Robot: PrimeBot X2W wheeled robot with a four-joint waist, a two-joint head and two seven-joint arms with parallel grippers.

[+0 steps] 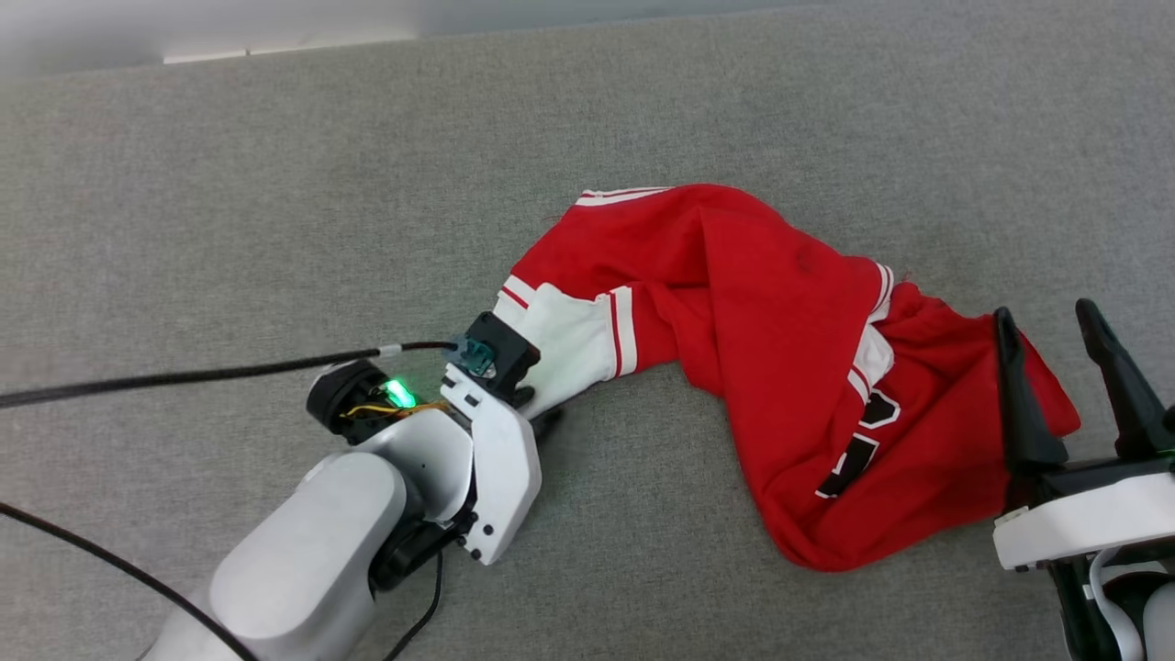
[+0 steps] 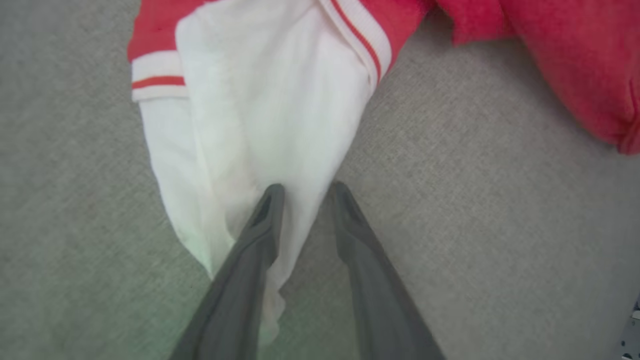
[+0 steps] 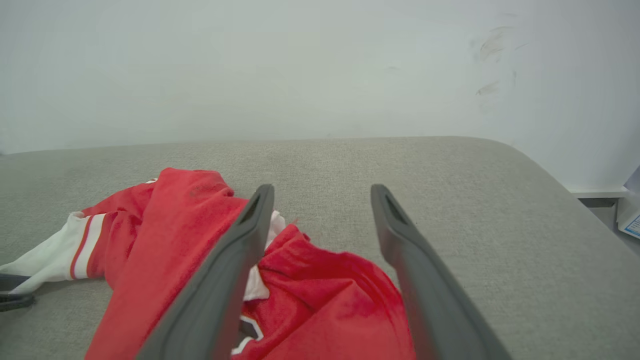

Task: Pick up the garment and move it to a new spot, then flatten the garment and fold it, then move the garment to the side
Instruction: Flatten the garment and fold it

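Garment (image 1: pixel 734 303) lies crumpled right of centre on the grey surface (image 1: pixel 275 184).
Left gripper (image 2: pixel 305 192) jaws part-open astride the white sleeve (image 2: pixel 260 100) edge, unclamped; right gripper (image 1: pixel 1045 312) jaws wide, empty, over the garment's right end; surface extends far and left.

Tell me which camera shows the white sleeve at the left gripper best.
Left wrist view: the white sleeve is large and close, its edge between the left gripper's fingers. Head view shows it small, partly behind the left wrist; right wrist view shows a sliver at far left.
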